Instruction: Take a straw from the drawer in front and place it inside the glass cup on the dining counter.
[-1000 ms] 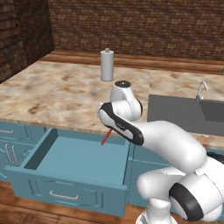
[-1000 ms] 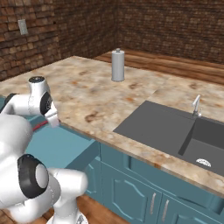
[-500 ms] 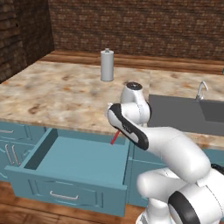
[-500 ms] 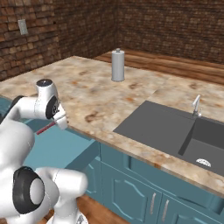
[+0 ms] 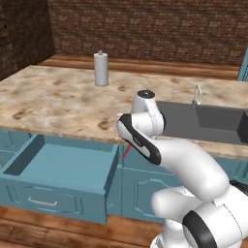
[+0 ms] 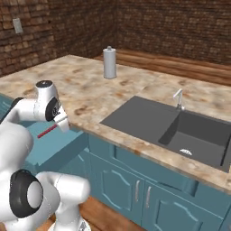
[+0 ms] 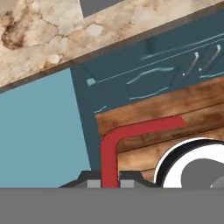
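My gripper [image 5: 129, 147] is shut on the straw [image 5: 126, 152], a thin red stick with a bent end, held in the air just off the right corner of the open teal drawer [image 5: 53, 196]. From the right side the straw [image 6: 47, 131] sticks out to the left of the gripper [image 6: 61, 122], above the drawer [image 6: 49, 146]. Looking along the hand, the straw [image 7: 109, 153] rises between the fingertips of the gripper [image 7: 109, 183] and bends to the right, with the drawer's pale blue floor [image 7: 39, 131] at left. The glass cup and the dining counter are out of view.
A marbled stone countertop [image 5: 53, 101] runs above the drawer, with a tall grey-white cylinder with a knob top [image 5: 100, 69] at its back and a dark sink [image 6: 180, 126] with a tap to the right. Teal cabinet doors [image 6: 135, 189] stand below, over a wooden floor.
The whole picture has slid left, so the camera has moved. The arm has carried the straw rightward from above the drawer's inside to its right corner, the grip unchanged.
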You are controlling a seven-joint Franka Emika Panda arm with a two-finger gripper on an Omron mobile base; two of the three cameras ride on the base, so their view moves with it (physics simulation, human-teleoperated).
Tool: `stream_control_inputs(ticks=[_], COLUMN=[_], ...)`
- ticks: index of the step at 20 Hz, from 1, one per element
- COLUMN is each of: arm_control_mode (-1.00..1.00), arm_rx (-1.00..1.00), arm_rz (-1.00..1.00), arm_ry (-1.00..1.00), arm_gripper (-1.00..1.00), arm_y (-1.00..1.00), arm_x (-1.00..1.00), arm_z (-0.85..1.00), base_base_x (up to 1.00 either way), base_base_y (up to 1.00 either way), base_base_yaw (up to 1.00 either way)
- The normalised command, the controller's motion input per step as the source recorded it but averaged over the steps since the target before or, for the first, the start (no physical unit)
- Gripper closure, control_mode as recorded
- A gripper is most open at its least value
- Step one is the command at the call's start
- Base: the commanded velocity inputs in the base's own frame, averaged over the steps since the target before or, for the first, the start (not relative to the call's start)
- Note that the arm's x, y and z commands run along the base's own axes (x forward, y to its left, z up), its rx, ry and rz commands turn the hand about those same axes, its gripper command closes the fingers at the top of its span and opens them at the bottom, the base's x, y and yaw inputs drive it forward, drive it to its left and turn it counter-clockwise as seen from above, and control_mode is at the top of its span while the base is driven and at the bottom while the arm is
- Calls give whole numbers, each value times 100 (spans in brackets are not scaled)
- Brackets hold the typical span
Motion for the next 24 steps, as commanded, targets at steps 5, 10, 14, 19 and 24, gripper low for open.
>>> stream_control_inputs(ticks=[5,10,14,19,24], arm_control_mode=[100,100,100,100,100], arm_rx=[0,0,0,0,0], arm_rz=[0,0,0,0,0], arm_ry=[0,0,0,0,0], arm_gripper=[100,100,100,100,100], arm_y=[0,0,0,0,0], arm_x=[0,0,0,0,0], arm_z=[0,0,0,0,0], base_base_x=[-77,-15,0,0,2], base_base_y=[-100,-100,-100,-100,-100], base_base_yaw=[-20,-44,-52,-43,-23])
